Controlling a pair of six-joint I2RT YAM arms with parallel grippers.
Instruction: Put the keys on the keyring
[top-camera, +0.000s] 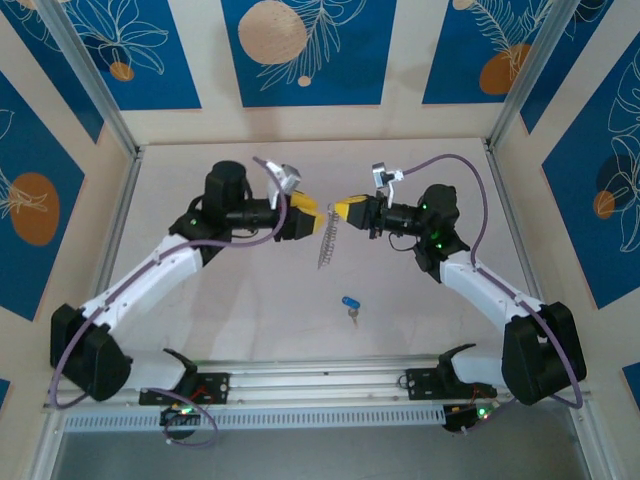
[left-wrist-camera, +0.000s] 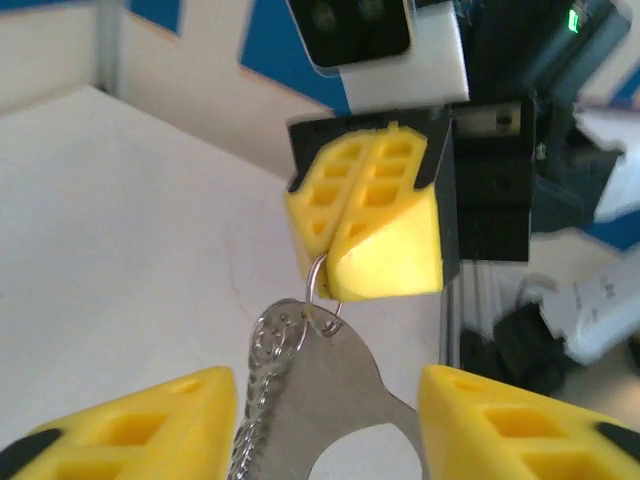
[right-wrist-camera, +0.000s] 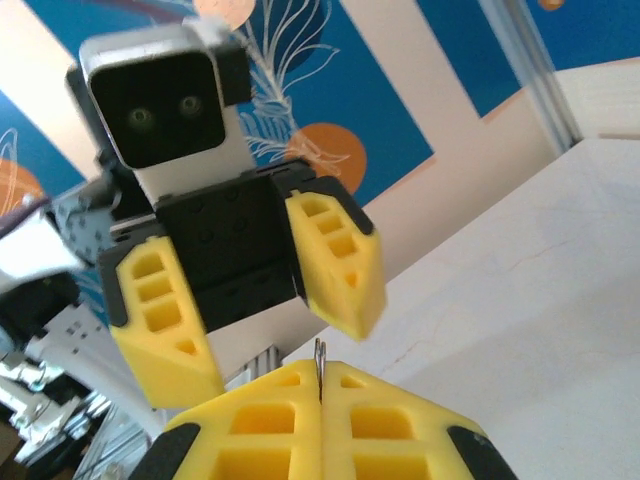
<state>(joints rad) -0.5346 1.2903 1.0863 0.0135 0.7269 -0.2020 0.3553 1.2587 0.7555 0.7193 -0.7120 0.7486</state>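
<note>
Right hand (top-camera: 347, 210): fingers fully closed, pinching a thin wire ring (left-wrist-camera: 318, 282). From this ring the flat grey metal oval keyring (left-wrist-camera: 345, 405) and a silver beaded chain (left-wrist-camera: 258, 400) hang above the white tabletop (top-camera: 200, 310).

Left hand (top-camera: 308, 212): fingers spread wide, gripping nothing. In the left wrist view the keyring sits between them with no visible contact (its lower part is cut off at the frame edge). The two hands face each other tip to tip, just apart.

The tiny key with a bright blue plastic head and short silver blade (top-camera: 350, 304) lies flat on the tabletop. It is toward the arm bases from both hands, roughly in line with the gap between them. Its long axis runs near to far, with the head away from the bases and the blade toward them. Both hands are about equally near. Only the left hand is free, so the pickup likely falls to it.
</note>
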